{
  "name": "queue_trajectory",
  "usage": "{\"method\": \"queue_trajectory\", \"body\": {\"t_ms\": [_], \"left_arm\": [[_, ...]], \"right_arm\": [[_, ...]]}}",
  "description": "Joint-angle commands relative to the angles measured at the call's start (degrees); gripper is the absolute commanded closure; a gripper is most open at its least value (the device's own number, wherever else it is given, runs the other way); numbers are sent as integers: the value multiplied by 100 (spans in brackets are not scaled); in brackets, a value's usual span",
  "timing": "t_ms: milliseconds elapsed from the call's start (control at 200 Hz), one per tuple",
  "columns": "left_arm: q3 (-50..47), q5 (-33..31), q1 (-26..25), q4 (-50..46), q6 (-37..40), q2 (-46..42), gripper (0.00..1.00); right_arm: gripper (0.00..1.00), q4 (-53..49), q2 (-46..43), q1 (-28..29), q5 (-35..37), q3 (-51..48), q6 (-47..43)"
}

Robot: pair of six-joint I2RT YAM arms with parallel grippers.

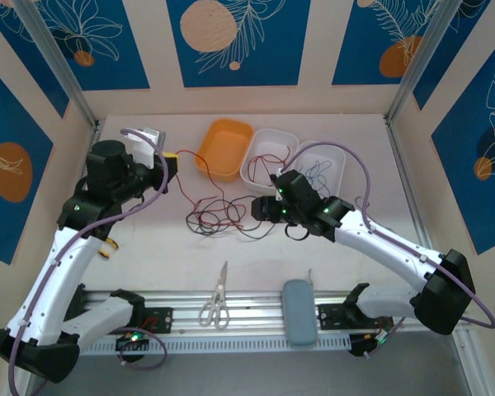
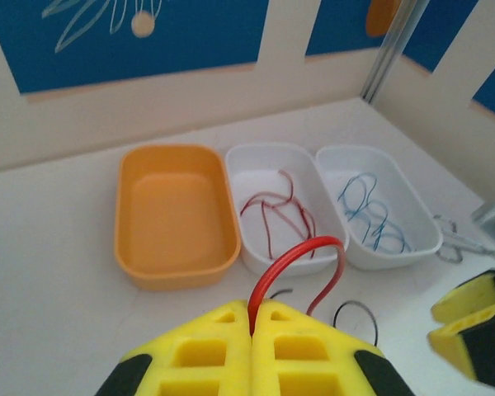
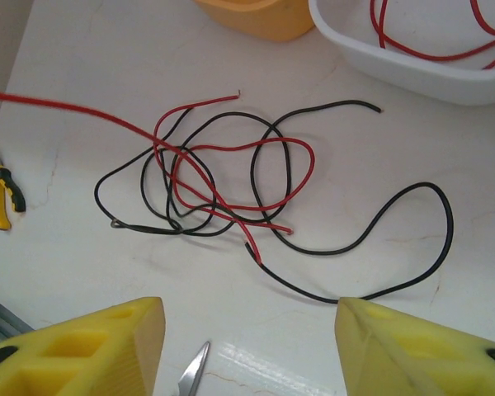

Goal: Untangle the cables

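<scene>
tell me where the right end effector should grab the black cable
Grip the black cable on its wide loop outside the tangle, straight down from above with the open right end effector. That stretch lies flat and alone, clear of the crossings with the red cable.

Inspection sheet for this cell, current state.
Surface: white table, no spills seen.
Job's things: red-black tangle on table; red wire in middle bin; blue wire in right bin; orange bin empty.
Clutter: scissors, grey case, pliers.
Grippers: left gripper shut on red strand; right gripper open, facing tangle.
Cables: lilac arm cables looped along arms.
Surroundings: blue patterned panels, metal frame.
</scene>
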Motion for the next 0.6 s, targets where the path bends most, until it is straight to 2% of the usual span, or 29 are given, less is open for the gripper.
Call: {"method": "queue_trajectory", "body": {"t_ms": [0,135,300,595], "left_arm": [[452,328,24,398,-196,42,100],[707,559,20,549,-348,208,100],[805,773,20,716,-454,321,100],[833,867,26,725,-509,262,100]], "right_arm": [[40,101,-5,-28,-14,157,-124],[37,748,-52,32,-458,143,-754],[29,1697,-16,130,-459,58,-1817],[25,2365,914,216,-431,710,-3367]]}}
